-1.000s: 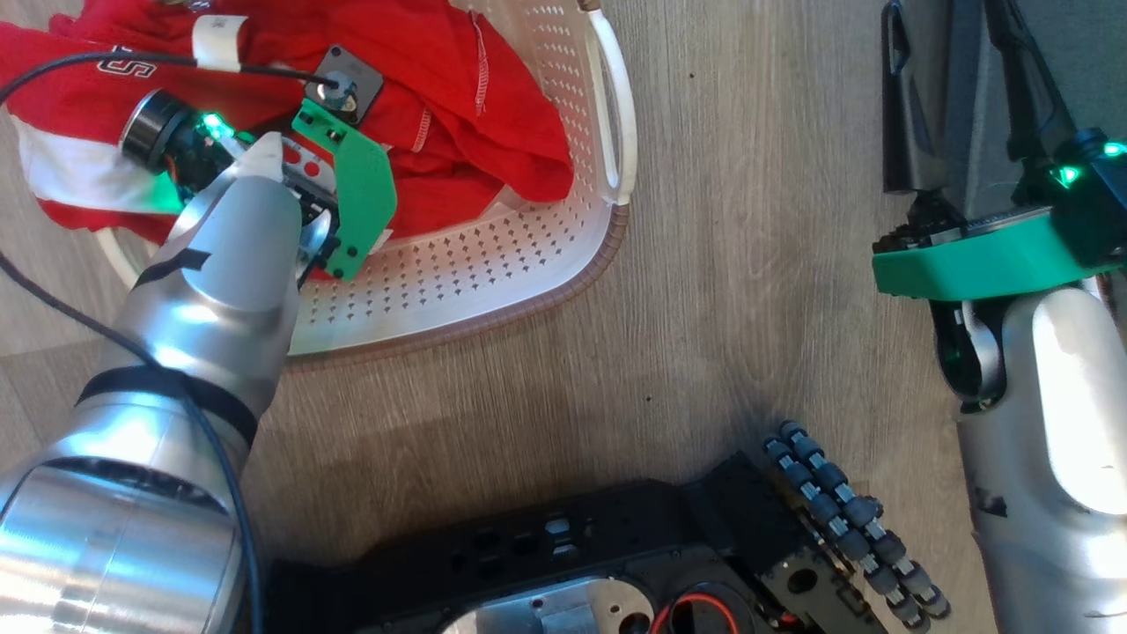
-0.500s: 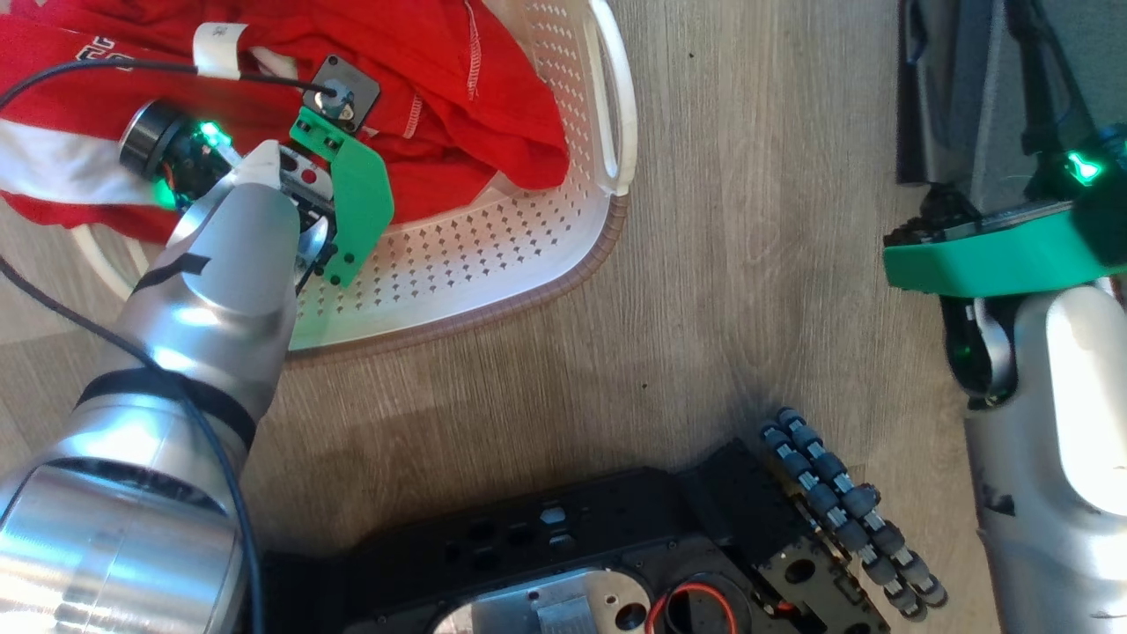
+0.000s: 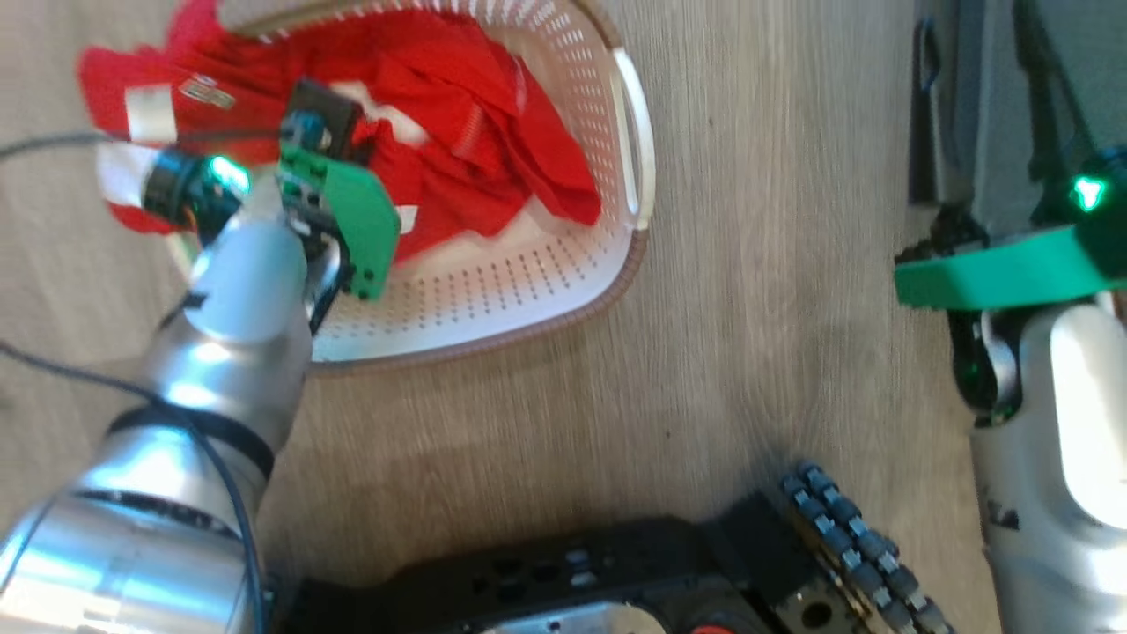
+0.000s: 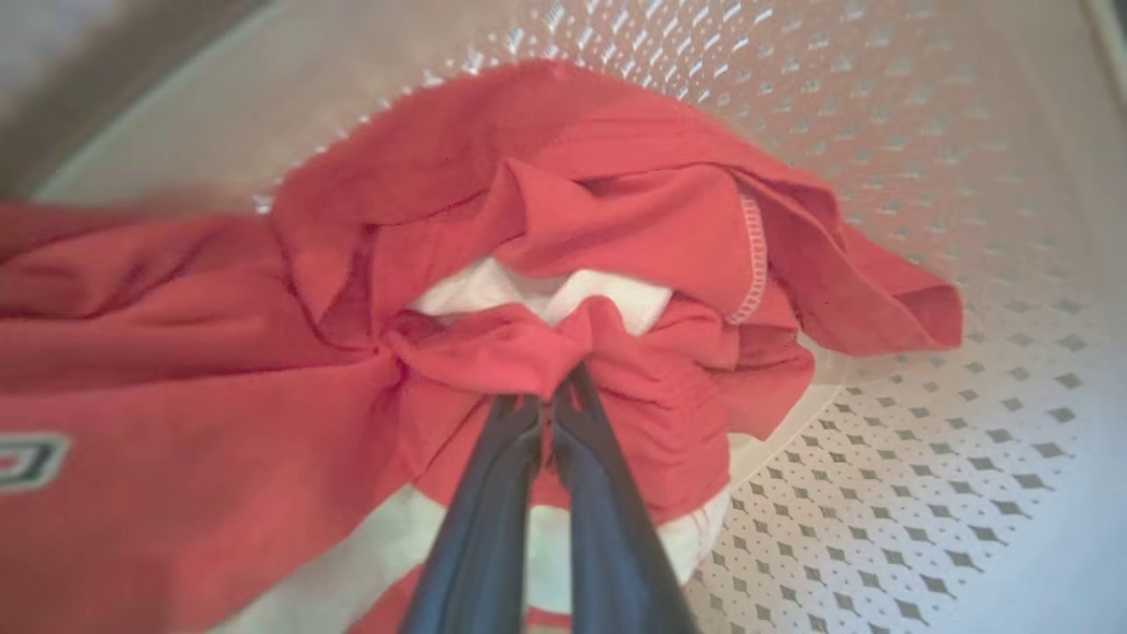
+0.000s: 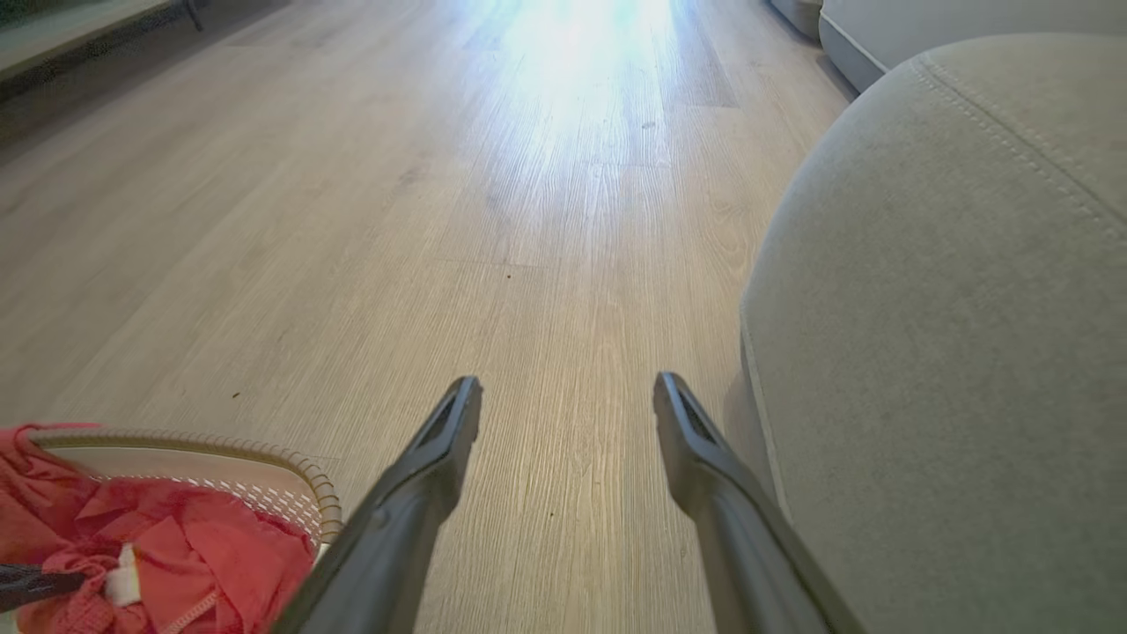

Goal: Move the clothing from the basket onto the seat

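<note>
The red clothing (image 3: pixel 467 150) with white stripes lies heaped in the cream basket (image 3: pixel 493 343) on the wooden floor, and one part hangs over the far left rim. In the left wrist view my left gripper (image 4: pixel 559 379) is shut on a bunched fold of the clothing (image 4: pixel 616 220), above the perforated basket wall (image 4: pixel 924 440). In the right wrist view my right gripper (image 5: pixel 568 392) is open and holds nothing, low over the floor. The grey seat (image 5: pixel 951 308) is just to its right, and the basket rim (image 5: pixel 290 458) with the clothing (image 5: pixel 176 546) is at the lower left.
My black base with a roller wheel (image 3: pixel 845 537) is at the bottom of the head view. A black cable (image 3: pixel 53 145) runs from my left wrist across the clothing. Bare wooden floor (image 3: pixel 775 264) lies between the basket and the seat.
The whole head view has shifted and blurred, so the camera moved. The red cloth has gathered up towards my left wrist. My right arm keeps its place.
</note>
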